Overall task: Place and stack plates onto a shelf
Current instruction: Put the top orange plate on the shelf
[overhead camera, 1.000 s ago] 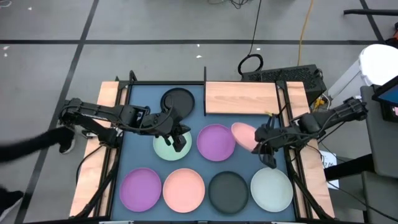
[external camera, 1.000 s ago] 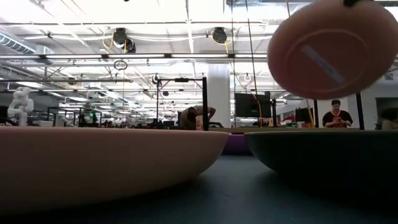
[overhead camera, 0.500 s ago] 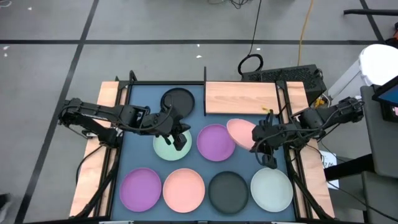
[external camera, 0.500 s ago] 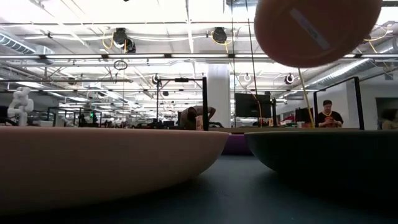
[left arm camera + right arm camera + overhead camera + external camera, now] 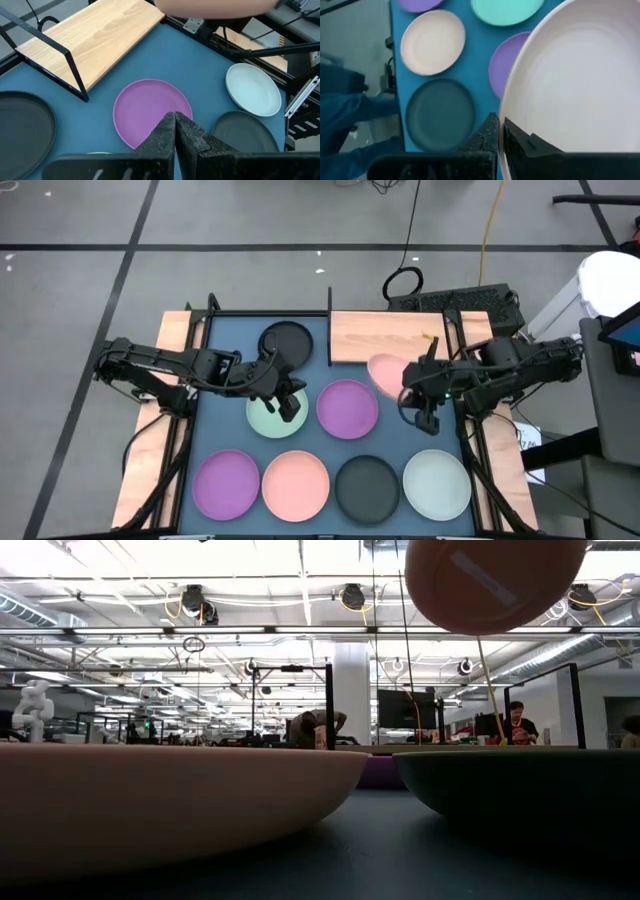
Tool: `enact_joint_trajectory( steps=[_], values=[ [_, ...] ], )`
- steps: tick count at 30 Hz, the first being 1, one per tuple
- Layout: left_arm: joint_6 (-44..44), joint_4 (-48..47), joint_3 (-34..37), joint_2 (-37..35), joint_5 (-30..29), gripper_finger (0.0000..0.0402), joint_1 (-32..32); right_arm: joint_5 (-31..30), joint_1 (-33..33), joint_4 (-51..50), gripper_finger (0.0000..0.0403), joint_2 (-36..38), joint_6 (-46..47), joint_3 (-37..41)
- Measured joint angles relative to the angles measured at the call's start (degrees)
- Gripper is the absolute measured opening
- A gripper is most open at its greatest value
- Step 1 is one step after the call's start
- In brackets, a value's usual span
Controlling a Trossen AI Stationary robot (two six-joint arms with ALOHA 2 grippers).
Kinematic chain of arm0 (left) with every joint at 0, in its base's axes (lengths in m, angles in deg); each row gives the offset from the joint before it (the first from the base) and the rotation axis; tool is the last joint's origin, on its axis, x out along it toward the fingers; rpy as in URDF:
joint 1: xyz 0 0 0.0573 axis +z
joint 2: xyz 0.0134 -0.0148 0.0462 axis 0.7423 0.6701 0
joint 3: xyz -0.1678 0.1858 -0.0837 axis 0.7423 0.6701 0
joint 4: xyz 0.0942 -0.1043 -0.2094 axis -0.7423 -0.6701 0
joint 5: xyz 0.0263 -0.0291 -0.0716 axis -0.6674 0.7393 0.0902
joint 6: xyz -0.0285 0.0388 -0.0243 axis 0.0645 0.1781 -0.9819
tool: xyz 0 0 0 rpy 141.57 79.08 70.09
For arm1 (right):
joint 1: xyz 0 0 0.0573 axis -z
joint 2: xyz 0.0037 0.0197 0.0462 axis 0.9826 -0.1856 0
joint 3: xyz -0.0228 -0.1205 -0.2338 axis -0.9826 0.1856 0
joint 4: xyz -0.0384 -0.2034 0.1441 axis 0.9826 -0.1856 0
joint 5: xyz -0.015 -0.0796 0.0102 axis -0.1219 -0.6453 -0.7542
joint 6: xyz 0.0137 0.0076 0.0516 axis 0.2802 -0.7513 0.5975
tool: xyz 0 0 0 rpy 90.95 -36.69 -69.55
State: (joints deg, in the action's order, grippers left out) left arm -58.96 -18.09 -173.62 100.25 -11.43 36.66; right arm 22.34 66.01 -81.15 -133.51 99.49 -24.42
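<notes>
While carried at the shelf's (image 5: 388, 336) near edge, pink plate (image 5: 387, 371) pinched by right fingers (image 5: 424, 393).
Left fingers (image 5: 287, 406) closed empty over mint plate (image 5: 266, 416); pink plate could slip from the rim-only grip.

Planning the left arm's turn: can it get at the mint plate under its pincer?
Probably yes: the left pincer, shut and empty, hovers right over the mint plate, which lies uncovered; it must open first.

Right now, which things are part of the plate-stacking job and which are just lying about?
Job:
- pink plate held up in right gripper
- seven other plates on the mat
- shelf
- left gripper, shut, over the mint plate

Lying about:
- cable coil
- keyboard
</notes>
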Motion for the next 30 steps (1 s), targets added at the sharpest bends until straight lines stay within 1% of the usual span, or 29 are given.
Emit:
enact_joint_trajectory(
  steps=[3,8,11,16,21,23,26,30],
  values=[
    [0.0,0.0,0.0,0.0,0.0,0.0006,0.0,-2.1,3.4,-0.2,0.0,0.0,1.5,0.0],
    [-0.3,0.1,0.0,0.0,0.0,0.0006,0.0,-2.5,9.5,-0.2,0.0,-1.4,0.4,0.0],
    [-0.3,0.2,0.0,0.0,0.0,0.0006,0.0,-4.1,13.2,-0.3,0.0,-3.0,-3.5,0.0],
    [-0.6,0.2,0.0,0.0,0.0,0.0006,0.0,-3.9,19.5,-0.6,0.0,-6.7,-11.3,0.0],
    [-1.7,0.2,0.0,0.0,0.1,0.0006,0.0,-3.9,24.7,-1.5,0.0,-10.2,-15.8,0.0],
    [-2.2,0.2,0.0,0.0,0.1,0.0006,0.0,-5.0,26.4,-1.4,0.0,-11.6,-17.6,0.1],
    [-3.3,0.7,0.0,0.0,0.1,0.0006,0.0,-8.4,28.5,0.6,0.0,-13.1,-20.5,2.0],
    [-3.9,2.4,0.0,0.0,1.4,0.0006,-0.1,-8.4,31.4,3.7,0.0,-14.1,-22.0,6.6]
  ],
)
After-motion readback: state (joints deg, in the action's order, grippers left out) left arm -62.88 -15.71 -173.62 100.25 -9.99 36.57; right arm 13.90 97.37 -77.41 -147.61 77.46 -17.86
